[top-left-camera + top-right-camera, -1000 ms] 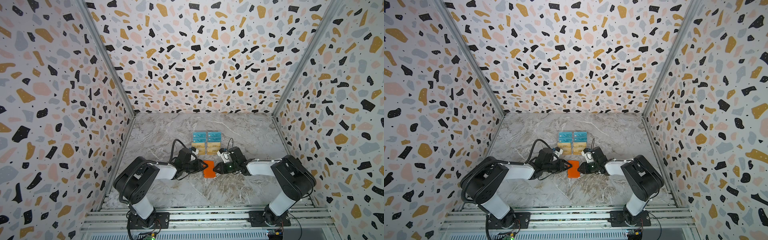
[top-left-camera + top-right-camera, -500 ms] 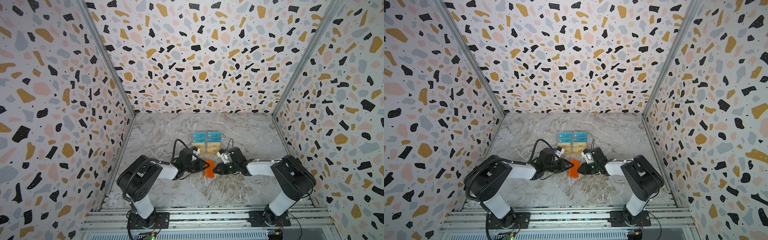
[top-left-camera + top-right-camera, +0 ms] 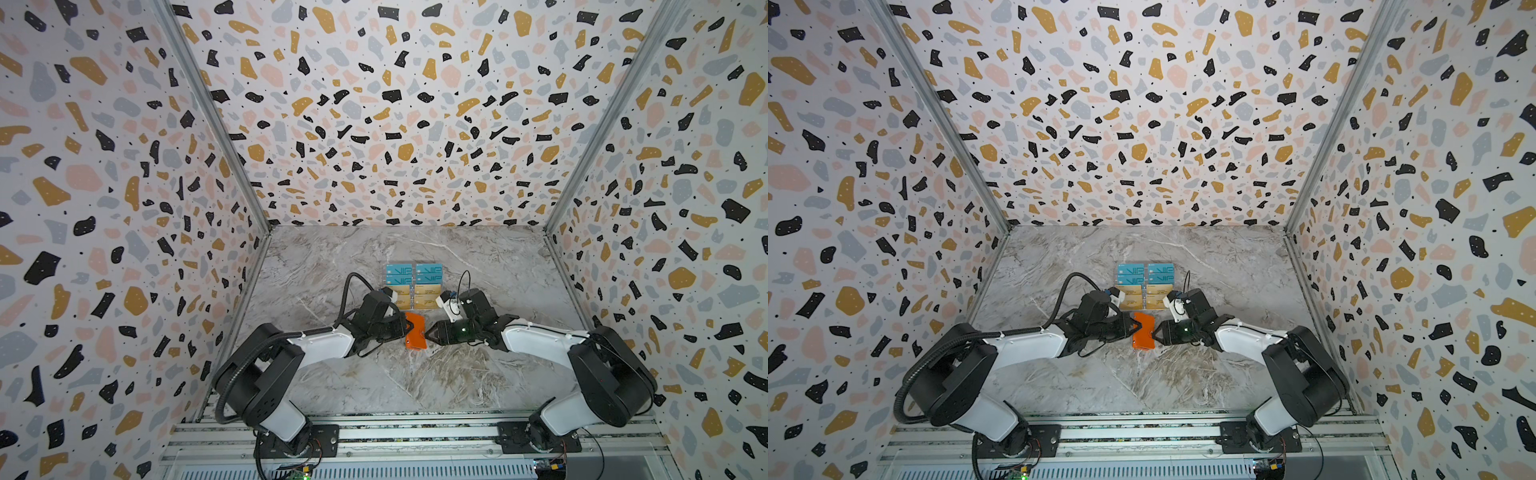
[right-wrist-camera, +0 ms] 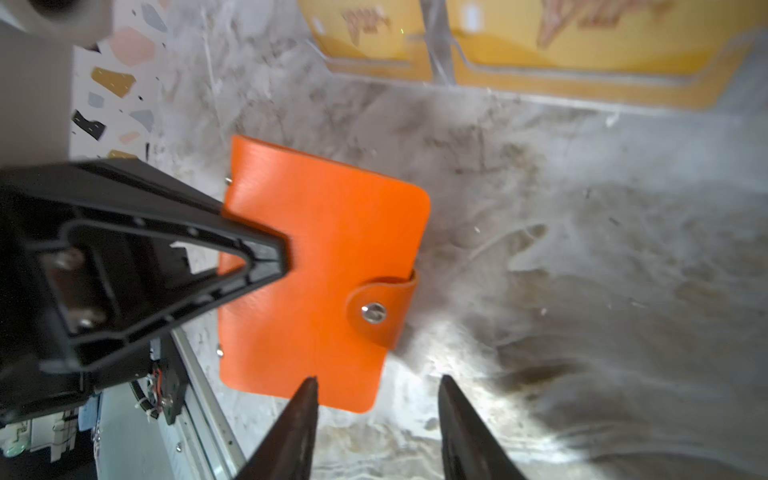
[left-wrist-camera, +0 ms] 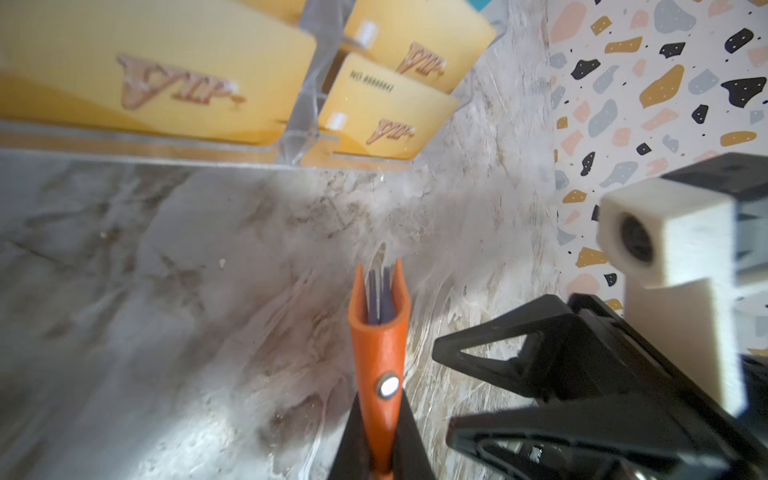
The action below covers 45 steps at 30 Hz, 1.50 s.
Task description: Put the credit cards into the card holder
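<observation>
Holder position: the orange card holder [image 3: 415, 336] is mid-tabletop [image 3: 415, 386], between the two arms and just at 6 o'clock of the clear rack [image 5: 300, 133]. It does not lie flat. The right wrist view meets its broad cover face-on, so it stands or tilts on an edge. You cannot tell from these views whether its lower edge touches the tabletop.

Your left pincer [image 3: 404, 327] is closed on the holder, reaching in from 9 o'clock. It pinches both covers on the riveted spine side, which leaves the opening edge free. I read this as the anchoring grip, so the holder cannot skate while the other side is worked.

Your right pincer [image 4: 377, 381] has its jaws partway apart with nothing between them, facing the holder from 3 o'clock. One fingertip overlaps the cover's edge in the wrist view; contact is not confirmed.

The snap tab [image 4: 373, 311] wraps over the cover with the stud apparently seated, so the holder looks shut. The step in hand is probably opening it, and your right pincer is on the tab side for that.

The credit cards [image 3: 427, 301] are four gold ones, all in the rack's nearer rows at 12 o'clock of the holder. Teal VIP cards [image 3: 399, 272] fill the rows behind. None is loaded yet.

Risk: pulling the tab may drag the holder out of the left grip, so watch for slip.
</observation>
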Each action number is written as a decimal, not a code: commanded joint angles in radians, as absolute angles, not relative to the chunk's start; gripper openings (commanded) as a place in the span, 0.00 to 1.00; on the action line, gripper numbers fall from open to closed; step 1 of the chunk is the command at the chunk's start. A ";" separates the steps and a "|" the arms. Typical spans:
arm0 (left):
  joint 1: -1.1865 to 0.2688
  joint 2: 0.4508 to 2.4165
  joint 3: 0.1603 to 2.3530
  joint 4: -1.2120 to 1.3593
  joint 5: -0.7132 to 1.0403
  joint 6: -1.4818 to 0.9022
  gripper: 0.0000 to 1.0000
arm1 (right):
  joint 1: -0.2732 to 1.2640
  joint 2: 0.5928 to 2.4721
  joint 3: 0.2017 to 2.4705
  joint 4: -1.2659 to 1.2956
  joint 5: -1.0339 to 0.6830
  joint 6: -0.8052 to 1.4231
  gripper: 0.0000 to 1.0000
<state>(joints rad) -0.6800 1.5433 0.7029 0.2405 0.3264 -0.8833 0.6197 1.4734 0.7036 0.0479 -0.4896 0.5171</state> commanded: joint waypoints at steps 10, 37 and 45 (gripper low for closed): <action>-0.783 1.485 0.811 0.159 0.179 -0.927 0.00 | 0.765 1.501 0.863 -0.097 -0.216 0.547 0.50; -0.791 1.443 0.799 0.173 0.210 -0.910 0.00 | 0.795 1.564 0.859 -0.102 -0.045 0.513 0.07; -0.792 1.424 0.781 0.159 0.201 -0.907 0.00 | 0.760 1.529 0.822 -0.121 -0.046 0.500 0.00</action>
